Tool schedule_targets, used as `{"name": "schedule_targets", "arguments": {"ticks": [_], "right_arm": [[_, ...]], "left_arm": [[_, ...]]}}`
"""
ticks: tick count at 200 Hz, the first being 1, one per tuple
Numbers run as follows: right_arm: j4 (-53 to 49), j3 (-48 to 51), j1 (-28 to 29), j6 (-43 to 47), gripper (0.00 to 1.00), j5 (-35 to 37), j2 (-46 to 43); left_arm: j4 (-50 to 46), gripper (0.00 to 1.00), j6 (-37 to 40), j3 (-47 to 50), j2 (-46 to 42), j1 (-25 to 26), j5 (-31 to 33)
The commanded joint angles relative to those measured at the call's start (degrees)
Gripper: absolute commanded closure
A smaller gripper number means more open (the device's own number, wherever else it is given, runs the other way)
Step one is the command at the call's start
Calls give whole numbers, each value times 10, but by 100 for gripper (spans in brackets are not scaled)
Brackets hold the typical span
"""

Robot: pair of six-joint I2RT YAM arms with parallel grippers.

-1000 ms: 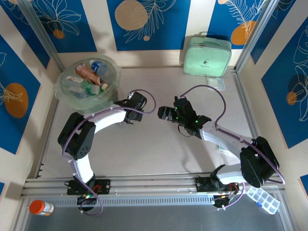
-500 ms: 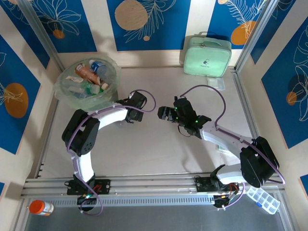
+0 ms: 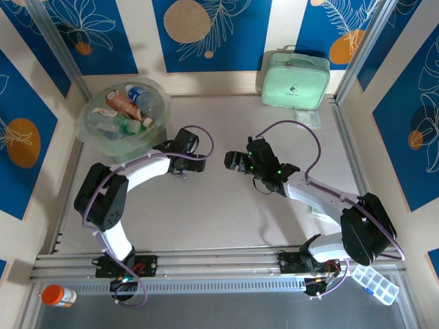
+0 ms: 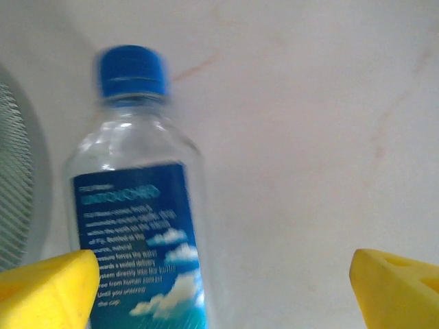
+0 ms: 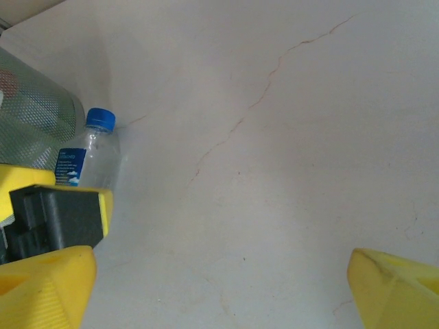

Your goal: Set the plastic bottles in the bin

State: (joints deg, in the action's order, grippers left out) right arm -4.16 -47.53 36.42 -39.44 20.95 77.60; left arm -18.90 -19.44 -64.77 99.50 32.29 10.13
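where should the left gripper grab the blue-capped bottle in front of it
Probably across the labelled body of the bottle, not the narrow blue cap: the straight sides there suit a two-finger pinch. The left gripper is open at its base end, the bottle nearer one finger, so shift sideways to centre it, then close.

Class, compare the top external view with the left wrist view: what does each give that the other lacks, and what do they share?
Top external: bottles lying in the bin, the mint-green case, the orange-capped jar, the right gripper, open. Left wrist: a clear blue-capped bottle with its printed label, close ahead of the yellow fingertips. Both: the open left gripper, the pale table, and probably the bin, a grey meshed edge at the wrist view's left.
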Motion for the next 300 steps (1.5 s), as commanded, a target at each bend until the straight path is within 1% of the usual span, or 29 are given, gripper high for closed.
{"name": "schedule_targets", "arguments": {"ticks": [1,35,46,58,79,89,103,127,138,153,169,188,205,219,251,300], "right_arm": [[-6,-16,5,4,5,5,3],[-6,-16,5,4,5,8,0],[-6,-15,6,5,5,11,-1],[-6,-14,7,5,5,12,-4],[-5,-11,8,4,5,18,-8],[-5,-11,8,3,6,21,-10],[-11,-9,10,-2,6,38,-14],[-43,-9,14,-38,6,106,-28],[-63,-10,14,-61,6,141,-36],[-75,-3,14,-83,6,176,-52],[-64,10,14,-86,6,183,-68],[-58,18,15,-89,7,189,-76],[-72,13,14,-101,7,202,-72],[-87,6,15,-111,7,214,-68],[-96,4,15,-122,7,226,-67],[-94,4,15,-122,7,225,-67]], "left_arm": [[-25,7,-15,11,-17,25,-77],[-37,7,-16,8,-42,62,-87],[-44,6,-17,6,-54,74,-77],[-52,6,-23,7,-70,79,-51],[-62,4,-61,16,-115,78,23],[-80,2,-100,12,-126,79,59],[-124,0,-189,-3,-121,79,103],[-221,1,-353,-48,-84,79,150],[-235,1,-407,-61,-70,80,149],[-241,1,-453,-85,-47,79,136],[-272,1,-497,-132,-14,77,139],[-327,1,-536,-210,38,74,143],[-383,1,-572,-277,91,63,122],[-412,1,-603,-312,124,57,108],[-419,1,-653,-326,160,50,100],[-413,0,-662,-325,194,41,95]]}}
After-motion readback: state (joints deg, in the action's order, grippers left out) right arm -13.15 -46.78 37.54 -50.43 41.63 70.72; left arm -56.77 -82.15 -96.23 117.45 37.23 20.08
